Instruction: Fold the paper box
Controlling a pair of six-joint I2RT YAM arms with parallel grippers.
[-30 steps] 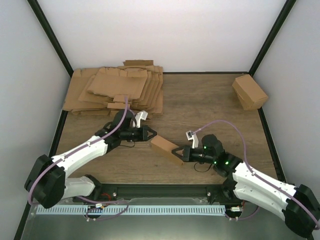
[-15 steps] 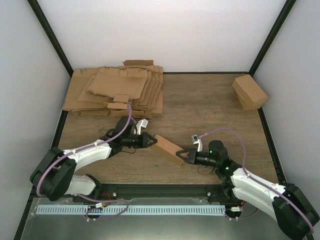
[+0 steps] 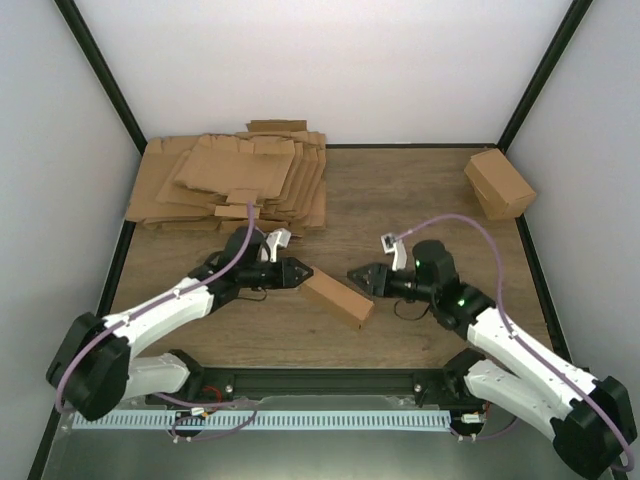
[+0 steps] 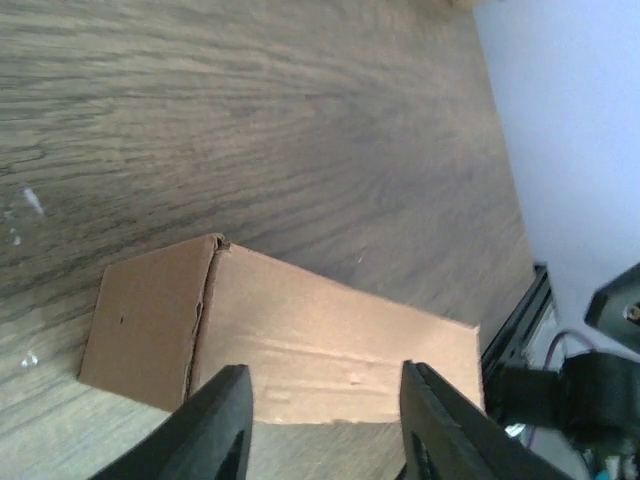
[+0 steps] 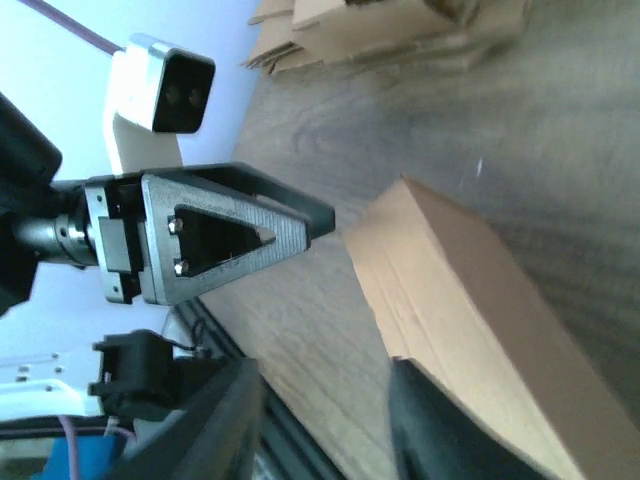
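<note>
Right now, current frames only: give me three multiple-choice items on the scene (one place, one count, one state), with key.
1. Where is the paper box?
A. held up in the air
B. lying on the table between the left gripper and the right gripper
C. hanging over the near edge

2. How many closed brown cartons show in the top view?
A. three
B. one
C. two

3. The right fingers are:
A. apart, gripping nothing
B. clamped on the box
C. out of every view

Key:
1 B: the box rests on the wood with a gripper on either side.
2 C: the paper box plus the other carton at the back right.
3 A: the right wrist view shows a clear gap, with the box off to one side.
</note>
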